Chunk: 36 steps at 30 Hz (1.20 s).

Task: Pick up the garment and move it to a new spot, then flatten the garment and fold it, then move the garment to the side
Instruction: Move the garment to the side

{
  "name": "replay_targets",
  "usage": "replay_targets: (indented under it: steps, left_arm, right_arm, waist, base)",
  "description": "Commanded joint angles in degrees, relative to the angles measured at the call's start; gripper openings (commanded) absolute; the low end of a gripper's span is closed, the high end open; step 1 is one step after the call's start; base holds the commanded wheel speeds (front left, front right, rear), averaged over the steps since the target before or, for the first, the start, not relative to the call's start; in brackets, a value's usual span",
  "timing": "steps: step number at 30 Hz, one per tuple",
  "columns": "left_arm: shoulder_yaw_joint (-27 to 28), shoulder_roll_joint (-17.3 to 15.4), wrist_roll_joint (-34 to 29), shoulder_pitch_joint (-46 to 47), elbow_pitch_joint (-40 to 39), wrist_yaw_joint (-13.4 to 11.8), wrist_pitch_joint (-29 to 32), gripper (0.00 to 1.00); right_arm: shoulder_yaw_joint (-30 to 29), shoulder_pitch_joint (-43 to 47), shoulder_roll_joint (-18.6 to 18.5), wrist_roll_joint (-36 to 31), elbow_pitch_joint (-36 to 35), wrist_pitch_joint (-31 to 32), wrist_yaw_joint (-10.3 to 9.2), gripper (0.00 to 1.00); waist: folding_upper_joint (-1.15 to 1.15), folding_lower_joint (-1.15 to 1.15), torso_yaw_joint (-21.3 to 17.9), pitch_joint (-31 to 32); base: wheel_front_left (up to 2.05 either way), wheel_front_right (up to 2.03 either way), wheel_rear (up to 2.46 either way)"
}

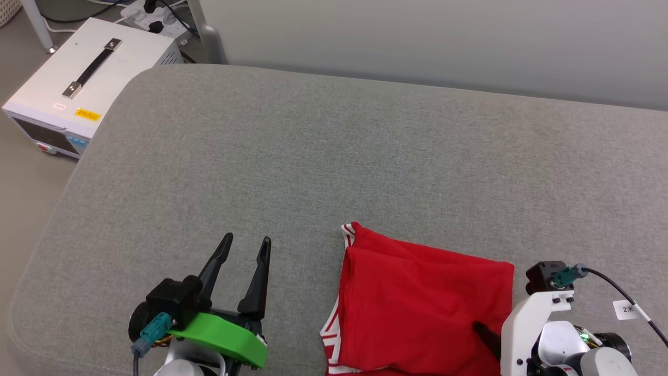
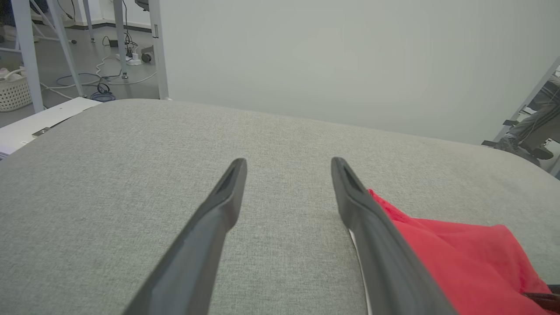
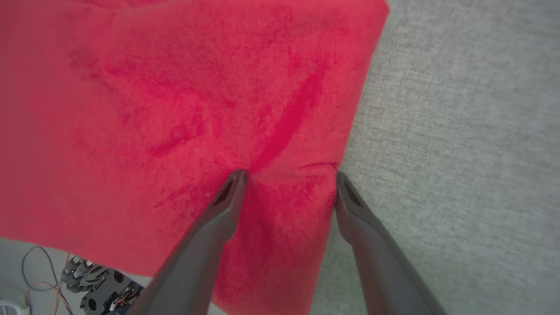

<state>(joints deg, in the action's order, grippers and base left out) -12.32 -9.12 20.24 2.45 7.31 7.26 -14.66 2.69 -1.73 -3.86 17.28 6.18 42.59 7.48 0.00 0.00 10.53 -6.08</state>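
The garment (image 1: 417, 303) is red with red-and-white striped trim and lies folded into a rough rectangle on the grey cushion (image 1: 313, 156), near its front edge. My left gripper (image 1: 247, 240) hovers open to the garment's left, with nothing between its fingers. In the left wrist view, my left gripper (image 2: 288, 164) points across bare cushion and the garment (image 2: 459, 262) lies just beyond its right finger. In the right wrist view, my right gripper (image 3: 289, 175) is open and pressed down at the right edge of the garment (image 3: 175, 109), one tip on the cloth and one at its border.
A white box with a black handle (image 1: 78, 78) stands on the floor beyond the cushion's far left corner, with a power strip (image 1: 151, 18) behind it. A pale wall (image 1: 417, 42) runs along the cushion's far side. A person's leg (image 2: 533, 118) shows far right.
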Motion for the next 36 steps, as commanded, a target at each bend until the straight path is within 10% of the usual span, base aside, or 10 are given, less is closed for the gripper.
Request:
replay_targets:
  steps: [1,5,8,20,36]
  left_arm:
    - [0.0,0.1,0.4,1.1,0.1,0.2,-0.3,1.0]
    - [0.0,0.1,0.5,1.3,0.2,0.2,-0.3,1.0]
    - [0.2,0.0,0.6,1.4,0.3,0.2,-0.3,1.0]
    - [0.4,-0.4,0.6,0.5,0.3,0.2,-0.3,1.0]
    - [-4.9,-1.0,-0.5,1.8,-3.4,0.2,-0.3,1.0]
  right_arm:
    - [0.2,-0.6,0.3,-0.5,1.4,0.8,0.01,1.0]
    - [1.4,-0.5,0.5,-0.6,4.2,2.4,0.01,1.0]
    - [2.7,-0.6,0.6,-0.4,4.9,2.3,0.01,0.0]
    - [9.6,-3.7,-6.5,-0.5,-0.5,-3.3,0.01,0.0]
    - [23.4,-15.1,-34.3,4.5,-10.4,0.8,0.01,0.0]
  waist:
    - [0.0,0.0,1.3,-1.2]
    - [0.0,0.0,1.7,-1.5]
    - [0.0,0.0,1.6,-1.6]
    - [0.0,0.0,-3.3,1.0]
    - [0.0,0.0,-17.8,-3.1]
  base:
    - [0.0,0.0,0.0]
    - [0.0,0.0,0.0]
    - [0.0,0.0,0.0]
    - [0.0,0.0,0.0]
    - [0.0,0.0,0.0]
